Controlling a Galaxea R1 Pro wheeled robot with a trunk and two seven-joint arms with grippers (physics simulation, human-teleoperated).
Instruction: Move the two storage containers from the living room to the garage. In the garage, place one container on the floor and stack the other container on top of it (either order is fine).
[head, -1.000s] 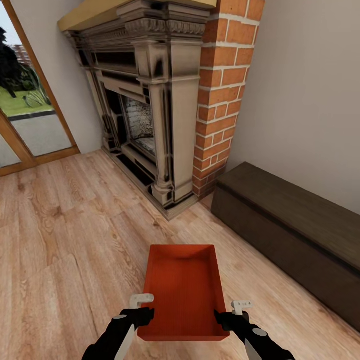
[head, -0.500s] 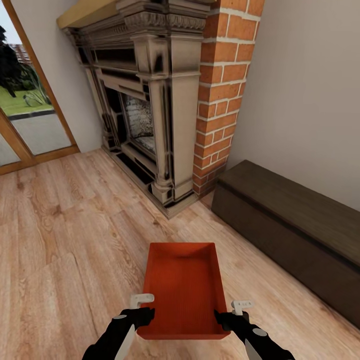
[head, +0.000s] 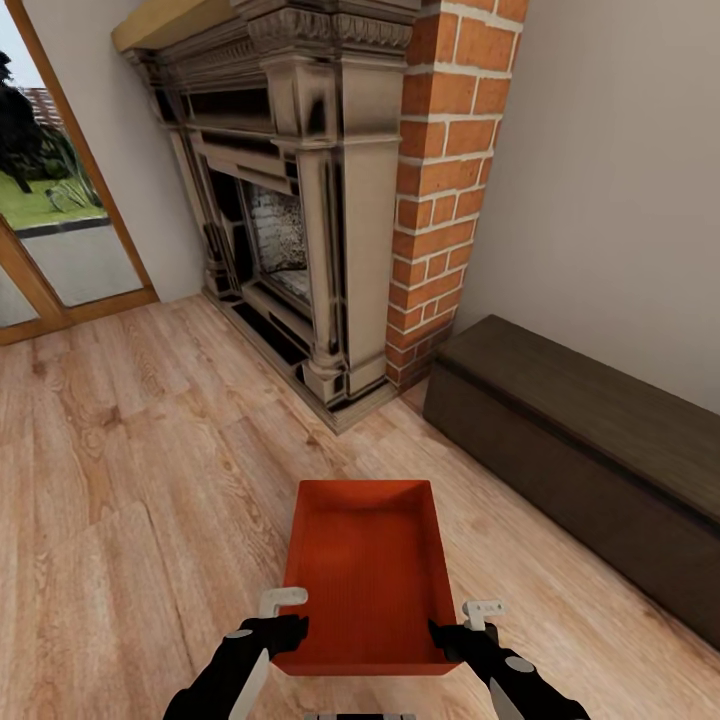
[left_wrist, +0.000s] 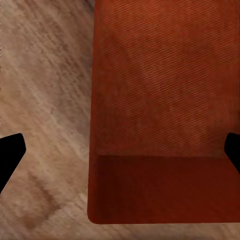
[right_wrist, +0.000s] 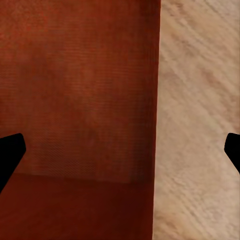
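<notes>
Storage container, one orange-red open-top bin with nothing inside, sits low in the head view just ahead of the robot, held between both arms over the light wood plank floor of the living room. The left tool meets the bin's left wall near its closest corner and the right tool meets the right wall opposite; each wrist view has the two dark fingertips set wide apart at the frame edges with the wall running between them, so the tools look wide, though whether they pinch the thin walls I cannot tell. Bare planks lie open to the left and ahead. To the right, a single long dark low cabinet stands along the plain wall, its far end close to the brick column. Beyond, one ornate fireplace adjoins a brick column. At far left a wood-framed glass door shows grass outside.
</notes>
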